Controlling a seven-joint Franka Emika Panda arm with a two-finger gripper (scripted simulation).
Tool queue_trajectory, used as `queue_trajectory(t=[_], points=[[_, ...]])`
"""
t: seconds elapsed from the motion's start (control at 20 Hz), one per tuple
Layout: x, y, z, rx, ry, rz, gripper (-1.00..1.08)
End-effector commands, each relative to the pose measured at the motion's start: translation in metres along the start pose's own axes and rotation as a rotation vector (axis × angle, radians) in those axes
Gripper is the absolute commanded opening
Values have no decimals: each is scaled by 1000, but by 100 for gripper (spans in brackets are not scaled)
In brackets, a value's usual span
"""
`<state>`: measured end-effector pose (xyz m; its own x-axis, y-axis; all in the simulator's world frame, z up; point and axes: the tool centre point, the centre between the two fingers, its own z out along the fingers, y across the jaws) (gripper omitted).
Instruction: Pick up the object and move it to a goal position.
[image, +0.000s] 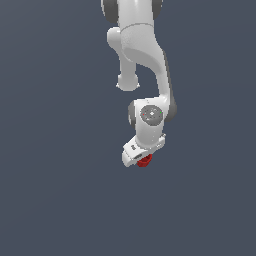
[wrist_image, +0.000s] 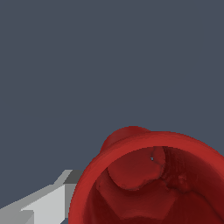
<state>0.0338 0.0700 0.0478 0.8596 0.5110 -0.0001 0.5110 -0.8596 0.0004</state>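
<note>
Flat slate-grey background fills both views, with no edge of a surface and no goal marker to be seen. Nearest, in the wrist view, the red cup (wrist_image: 153, 183) crowds the lower right of the frame, its open mouth and hollow inside turned toward the camera, so its long axis runs roughly along the claw's own line of reach. One grey-white finger (wrist_image: 43, 205) shows at the lower left, touching or just beside the rim. In the exterior view the cup (image: 145, 160) sits right at the tip of the claw (image: 138, 156), just below frame centre; the claw looks closed on it. Behind, the white arm (image: 142, 50) hangs from the top edge, wrist tilted toward lower left.
</note>
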Motion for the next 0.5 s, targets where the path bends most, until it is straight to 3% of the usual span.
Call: queue_trajectory(t=[0.0, 0.45], points=[[0, -1, 0, 0, 0, -1, -100], [0, 1, -2, -1, 3, -4, -100]])
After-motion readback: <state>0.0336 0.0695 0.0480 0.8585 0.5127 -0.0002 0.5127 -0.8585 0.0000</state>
